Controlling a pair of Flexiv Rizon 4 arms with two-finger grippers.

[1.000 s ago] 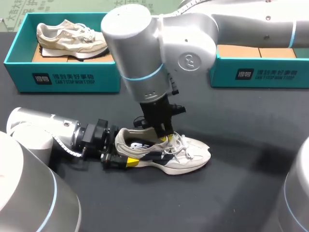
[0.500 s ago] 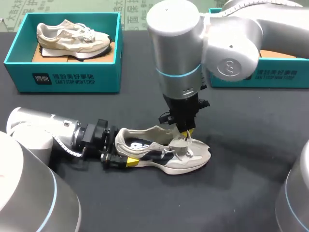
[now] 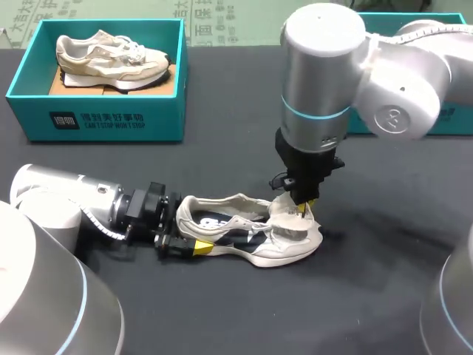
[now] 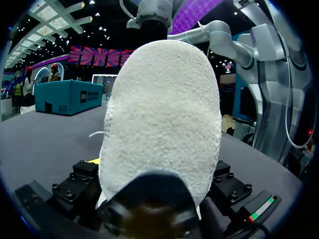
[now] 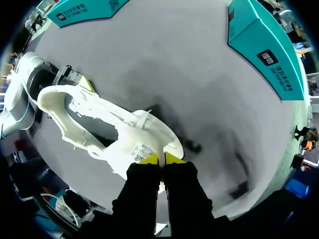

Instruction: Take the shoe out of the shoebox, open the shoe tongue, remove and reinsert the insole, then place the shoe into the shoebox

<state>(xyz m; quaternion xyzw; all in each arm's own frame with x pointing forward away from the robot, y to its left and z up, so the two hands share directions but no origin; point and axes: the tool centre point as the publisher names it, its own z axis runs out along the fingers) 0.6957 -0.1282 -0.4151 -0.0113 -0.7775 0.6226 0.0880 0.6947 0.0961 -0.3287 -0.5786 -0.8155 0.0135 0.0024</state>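
1. Cream suede and mesh: the shoe sits upright on the dark counter, well clear of both boxes, heel towards the left arm and toe towards the right.
2. At the heel, the left hand has the shoe clamped. Only one yellow fingertip shows beside the sole; the other is hidden behind the heel. In the left wrist view the fuzzy heel fills almost everything between the finger blocks.
3. Coming down from above, the right hand has its fingers drawn nearly together, nipping the edge of the tongue and holding it folded over towards the toe. Its tips are partly covered by the folded tongue.
4. Inside the opened shoe a dark insole with a white mark can be seen; its front end is lost under the laces.
5. Behind, the left shoebox, teal, holds a second shoe.
6. Opposite it, the right shoebox is mostly blocked by the right arm; its contents cannot be made out.
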